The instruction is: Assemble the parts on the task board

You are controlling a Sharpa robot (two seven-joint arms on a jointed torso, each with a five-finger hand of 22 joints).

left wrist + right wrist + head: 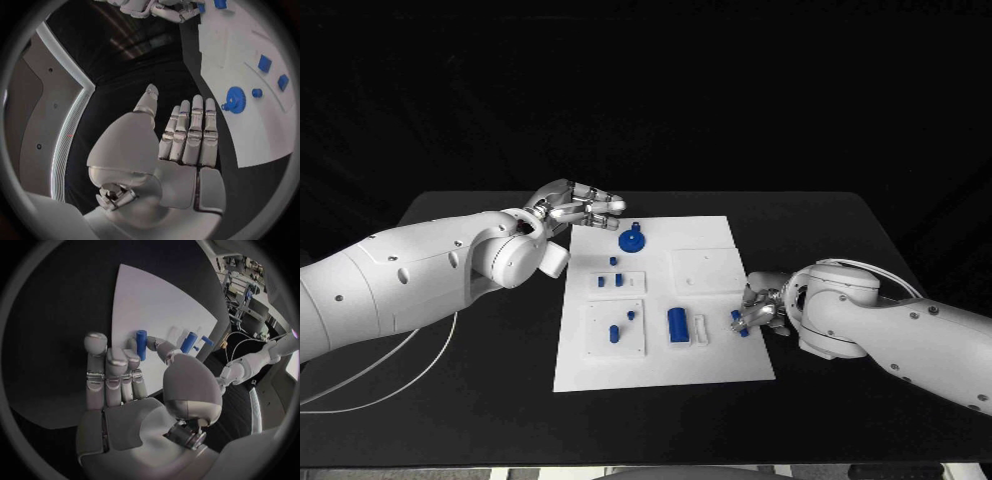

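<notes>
The white task board [718, 360] lies in the middle of the black table. On it are a blue gear [633, 240], a blue cylinder [678, 323] and several small blue parts [602, 281]. My right hand [759, 312] is at the board's right edge. In the right wrist view its thumb and a finger pinch a short blue peg [141, 344], also seen at the board's edge [737, 320]. My left hand [581, 210] hovers by the board's far left corner, holding nothing, its fingers [190, 132] straight. The gear [234, 99] lies just beyond them.
Black table [444, 400] surrounds the board on all sides. A white cable [387, 375] trails over the table's left part under my left arm. Raised white blocks [700, 268] stand on the board.
</notes>
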